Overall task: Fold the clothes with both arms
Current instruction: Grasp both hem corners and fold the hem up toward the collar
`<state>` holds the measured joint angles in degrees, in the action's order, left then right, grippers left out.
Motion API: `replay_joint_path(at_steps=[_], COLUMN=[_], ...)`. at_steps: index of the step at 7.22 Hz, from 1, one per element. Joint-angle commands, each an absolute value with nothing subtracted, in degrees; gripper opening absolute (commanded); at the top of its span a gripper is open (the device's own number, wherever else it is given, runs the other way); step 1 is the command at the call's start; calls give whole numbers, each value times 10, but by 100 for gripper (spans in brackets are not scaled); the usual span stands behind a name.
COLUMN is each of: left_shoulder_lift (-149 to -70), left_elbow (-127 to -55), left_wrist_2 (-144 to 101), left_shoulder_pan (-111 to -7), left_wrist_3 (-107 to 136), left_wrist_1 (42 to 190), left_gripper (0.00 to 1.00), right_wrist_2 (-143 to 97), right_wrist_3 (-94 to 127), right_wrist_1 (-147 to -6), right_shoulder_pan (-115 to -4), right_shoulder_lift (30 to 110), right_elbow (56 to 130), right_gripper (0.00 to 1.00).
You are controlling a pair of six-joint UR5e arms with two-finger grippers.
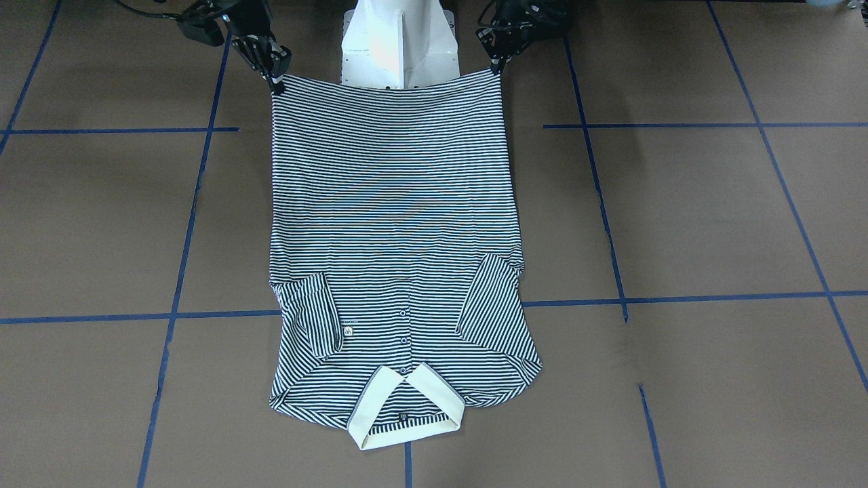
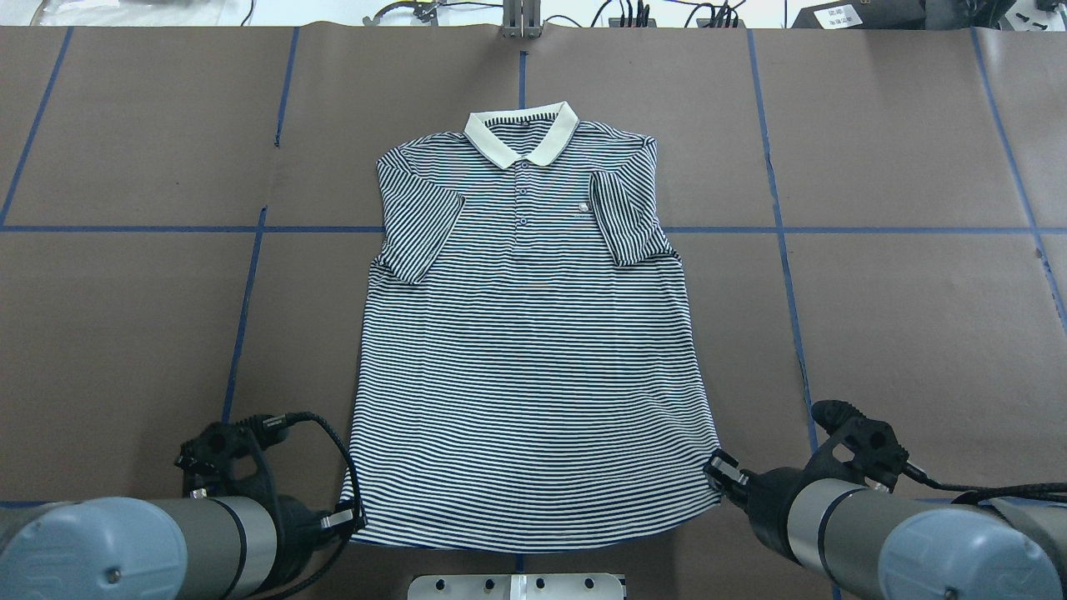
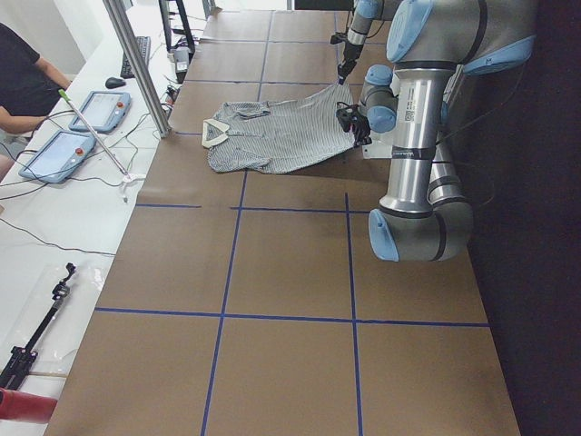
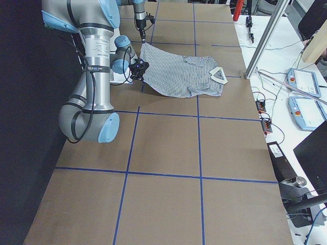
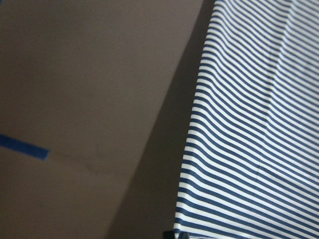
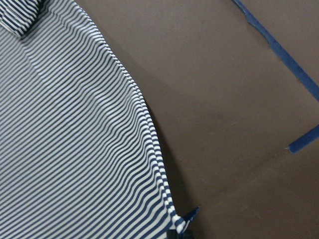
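Note:
The striped polo shirt (image 2: 533,333) lies face up on the brown table, cream collar (image 2: 521,137) at the far end and both short sleeves folded in over the chest. My left gripper (image 2: 350,518) is shut on the hem's left corner, and my right gripper (image 2: 718,471) is shut on the hem's right corner. In the front-facing view the hem stretches taut between the left gripper (image 1: 498,66) and the right gripper (image 1: 274,85). The side views show that hem edge raised a little off the table. Each wrist view shows striped cloth (image 5: 249,149) (image 6: 75,149) running into the fingertips at the bottom edge.
The white pedestal base (image 1: 400,41) stands right behind the hem. Blue tape lines (image 2: 250,275) grid the brown table. Beyond the collar end are a metal post (image 3: 136,64), tablets (image 3: 91,109) and a seated person (image 3: 23,82).

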<state>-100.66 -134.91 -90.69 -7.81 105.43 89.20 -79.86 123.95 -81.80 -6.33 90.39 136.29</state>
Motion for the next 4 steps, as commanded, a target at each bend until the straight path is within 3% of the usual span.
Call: replay_joint_path(at_steps=[1,4], left_shoulder_lift=[-1092,-1170], left_elbow=[-1303,-1089], left_wrist_2=[-919,-952], left_shoulder_pan=[-205,-340], left_wrist_3=[964,795], left_wrist_1=[880,946], left_gripper=[0,0], right_wrist_2=[-805,-916], right_wrist_3=[1212,1082], right_wrist_1=[-818,-815], right_shoulder_pan=[-149,-329], right_shoulder_lift=[849,636], right_elbow=[1328,1071], right_gripper=[0,0])
